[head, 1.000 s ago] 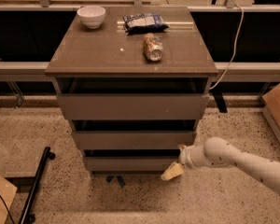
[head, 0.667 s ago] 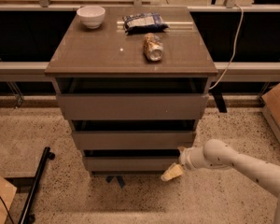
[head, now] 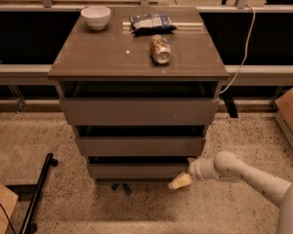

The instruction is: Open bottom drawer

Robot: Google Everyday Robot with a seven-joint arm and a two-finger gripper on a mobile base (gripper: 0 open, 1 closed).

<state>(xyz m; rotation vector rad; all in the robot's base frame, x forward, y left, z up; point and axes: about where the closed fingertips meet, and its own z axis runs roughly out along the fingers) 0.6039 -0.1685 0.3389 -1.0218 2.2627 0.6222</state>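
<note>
Slippage is the likeliest trouble. The bottom drawer [head: 136, 171], lowest of three tiers under the tabletop [head: 107, 57], has a flat front with no handle. The claw [head: 180, 181] sits at that front's lower right corner, touching it or just beside it; I cannot tell which, but the claw is spread. A pull from one corner could skid off the plain edge or rack the drawer sideways until it binds. A hard tug might also shake the tabletop, where a can [head: 160, 49] lies on its side and could roll. The bottom drawer shows only a dark slit above its front, so it looks barely out, if at all. Its contents are hidden, as are those of the middle drawer [head: 136, 146] and top drawer [head: 136, 112]. At the far left of the tabletop, a white bowl [head: 95, 17] shows nothing inside from here, and a snack bag [head: 151, 22] lies to its right. A cardboard box [head: 290, 112] stands at the right edge, its interior unseen.
</note>
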